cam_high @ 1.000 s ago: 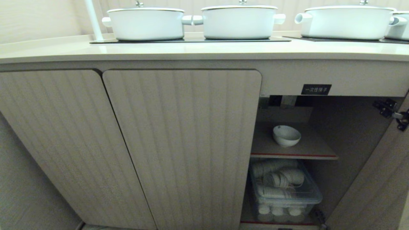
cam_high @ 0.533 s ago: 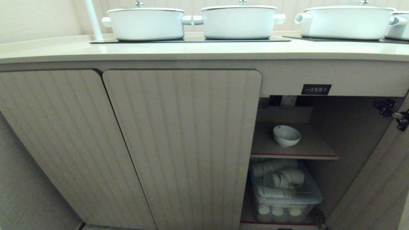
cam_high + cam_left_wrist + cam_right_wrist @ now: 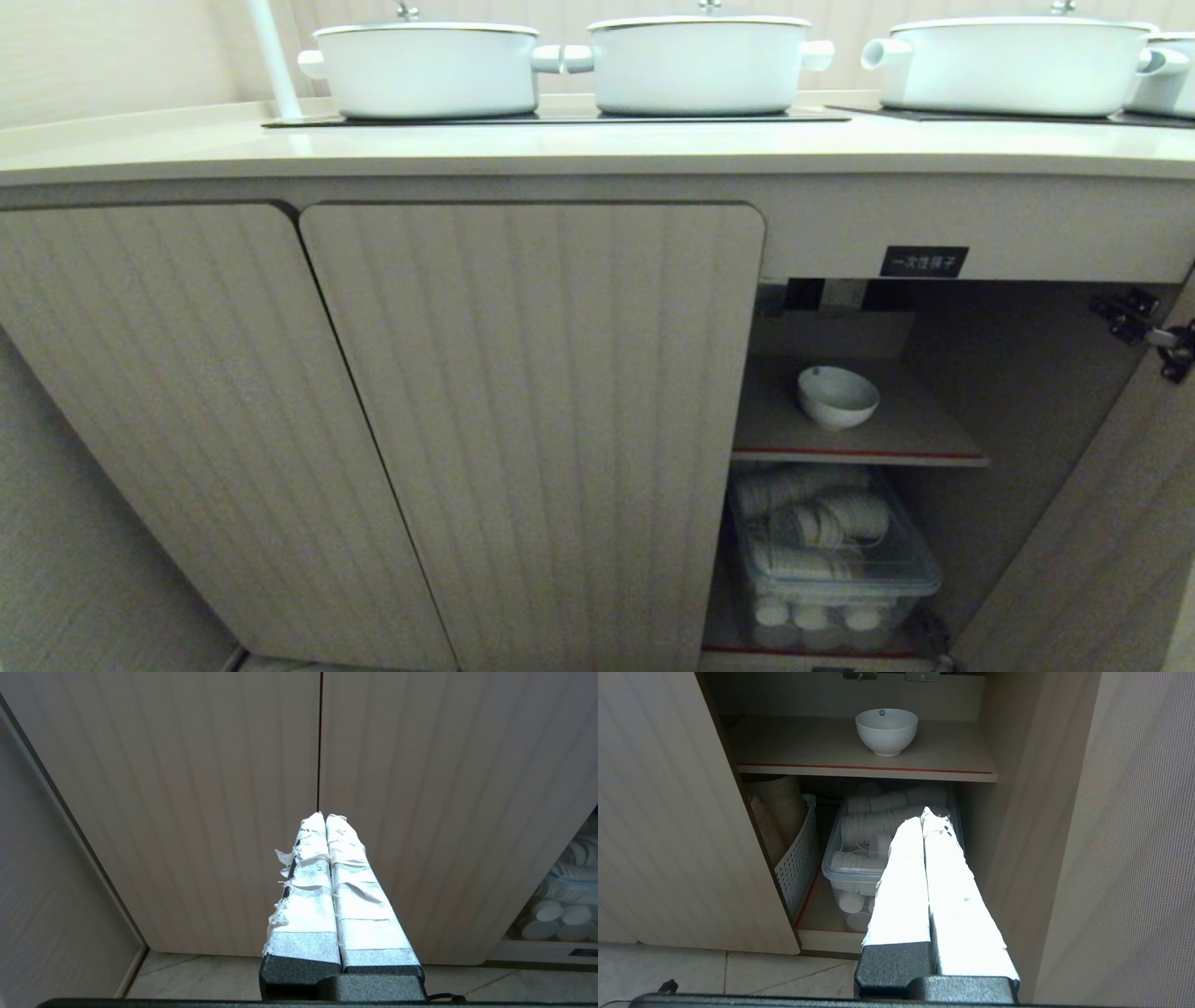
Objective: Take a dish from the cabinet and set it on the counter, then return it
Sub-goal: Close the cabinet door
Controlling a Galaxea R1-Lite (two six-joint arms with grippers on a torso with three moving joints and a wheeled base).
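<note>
White bowl (image 3: 886,731) sits on the open cabinet's shelf (image 3: 822,749), well beyond the right claw (image 3: 923,814), whose fingers are pressed together, empty.

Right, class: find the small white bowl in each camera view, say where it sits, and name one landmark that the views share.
Head view: the bowl stands upright on the inner shelf of the open cabinet, right of centre, below the black label.
Left wrist view: not in it.
Right wrist view: the bowl stands on the same shelf, near the top, centre.
Shared landmark: the clear plastic bin of white containers below the shelf.
</note>
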